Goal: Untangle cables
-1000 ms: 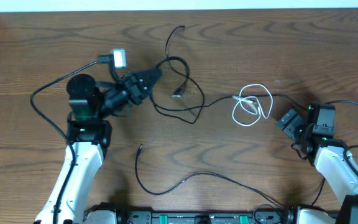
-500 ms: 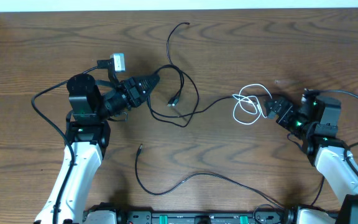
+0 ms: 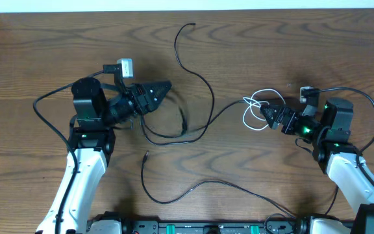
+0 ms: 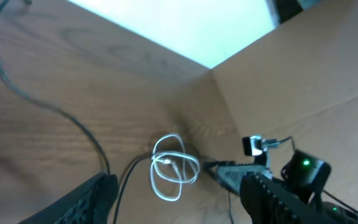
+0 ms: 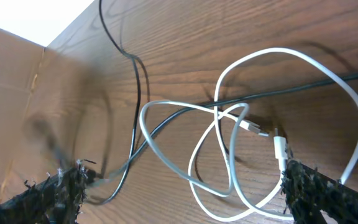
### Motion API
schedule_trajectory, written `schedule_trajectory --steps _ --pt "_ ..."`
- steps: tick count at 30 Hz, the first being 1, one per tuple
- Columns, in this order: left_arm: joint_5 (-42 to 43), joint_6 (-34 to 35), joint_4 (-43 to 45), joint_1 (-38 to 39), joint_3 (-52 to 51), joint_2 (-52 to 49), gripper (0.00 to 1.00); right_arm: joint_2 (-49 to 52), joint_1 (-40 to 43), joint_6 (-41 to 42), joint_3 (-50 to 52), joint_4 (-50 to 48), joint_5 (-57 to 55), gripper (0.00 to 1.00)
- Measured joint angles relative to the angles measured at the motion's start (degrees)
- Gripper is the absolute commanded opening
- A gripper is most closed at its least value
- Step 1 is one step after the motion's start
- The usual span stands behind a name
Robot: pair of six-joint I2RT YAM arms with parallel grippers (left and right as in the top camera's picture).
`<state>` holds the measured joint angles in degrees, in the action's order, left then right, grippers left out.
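A long black cable [image 3: 208, 91] snakes from the far middle of the table down into a loop below my left gripper [image 3: 164, 91]. That gripper is open with nothing between its fingers [image 4: 98, 194]. The cable [image 4: 48, 107] lies just outside the left finger in the left wrist view. A white cable [image 3: 257, 112] lies coiled at centre right, with the black cable running under it. My right gripper [image 3: 269, 116] is open at the coil's right side, its jaws straddling the white loops [image 5: 229, 155]. A second black cable [image 3: 193, 187] curves along the near side of the table.
Thick black wires [image 3: 47, 97] loop out from both arms. A brown cardboard wall [image 4: 303, 68] stands beyond the table on the right side. The table's far edge [image 3: 187, 9] runs along the top of the overhead view.
My left gripper has opened and let go of the black cable, whose loop has dropped toward the near side. My right gripper has moved left onto the white coil.
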<state>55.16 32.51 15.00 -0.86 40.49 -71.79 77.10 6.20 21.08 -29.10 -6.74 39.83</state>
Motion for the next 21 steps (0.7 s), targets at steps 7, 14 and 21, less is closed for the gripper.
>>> schedule_trajectory --steps 7,14,21 --pt "-3.0 -4.3 -7.3 0.0 0.0 0.0 0.72 0.0 0.0 -4.0 0.0 1.1 1.3 0.99" --pt "-5.4 -10.0 -11.1 3.6 0.0 0.0 0.72 0.0 0.0 -5.4 0.0 1.4 1.5 0.99" --pt "-15.6 -14.3 -15.5 10.7 0.0 0.0 0.72 0.0 0.0 -7.8 0.0 3.9 1.0 0.98"
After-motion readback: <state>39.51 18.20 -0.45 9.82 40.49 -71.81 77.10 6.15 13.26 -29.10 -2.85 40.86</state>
